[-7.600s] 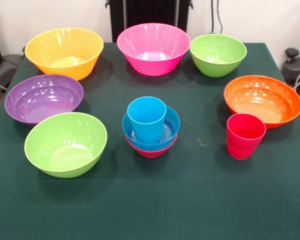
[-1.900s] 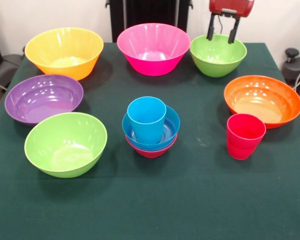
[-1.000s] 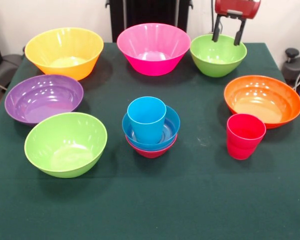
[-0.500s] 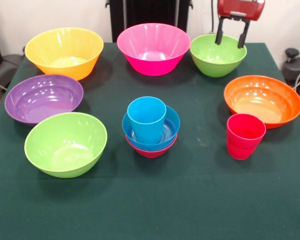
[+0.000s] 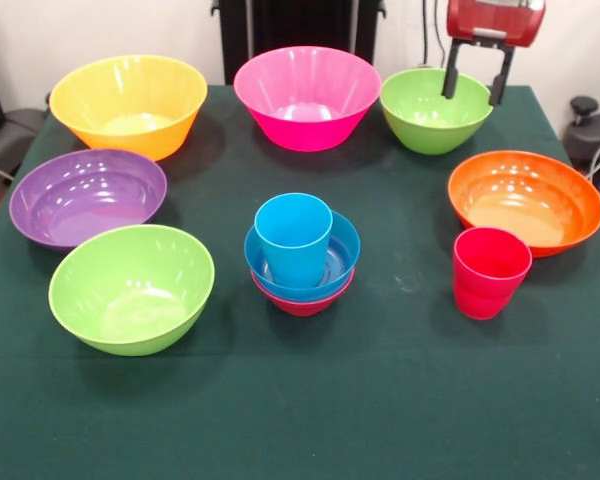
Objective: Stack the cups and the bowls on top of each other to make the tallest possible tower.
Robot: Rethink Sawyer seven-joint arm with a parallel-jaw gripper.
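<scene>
The tower stands mid-table: a light blue cup (image 5: 293, 238) sits in a small blue bowl (image 5: 336, 262), which rests on a small red bowl (image 5: 302, 303). A red-pink cup (image 5: 489, 271) stands alone to the right, in front of the orange bowl (image 5: 525, 200). My gripper (image 5: 472, 94) hangs open at the top right, its two dark fingers apart over the right rim of the far lime green bowl (image 5: 435, 109), holding nothing.
Large bowls ring the table: yellow-orange (image 5: 128, 104) far left, pink (image 5: 306, 96) far centre, purple (image 5: 87, 196) at left, and a second lime green bowl (image 5: 131, 287) near left. The green table cloth (image 5: 380, 400) stretches across the front.
The gripper came into view at the top right and has drifted right and slightly down over the far green bowl. Cups and bowls have not moved.
</scene>
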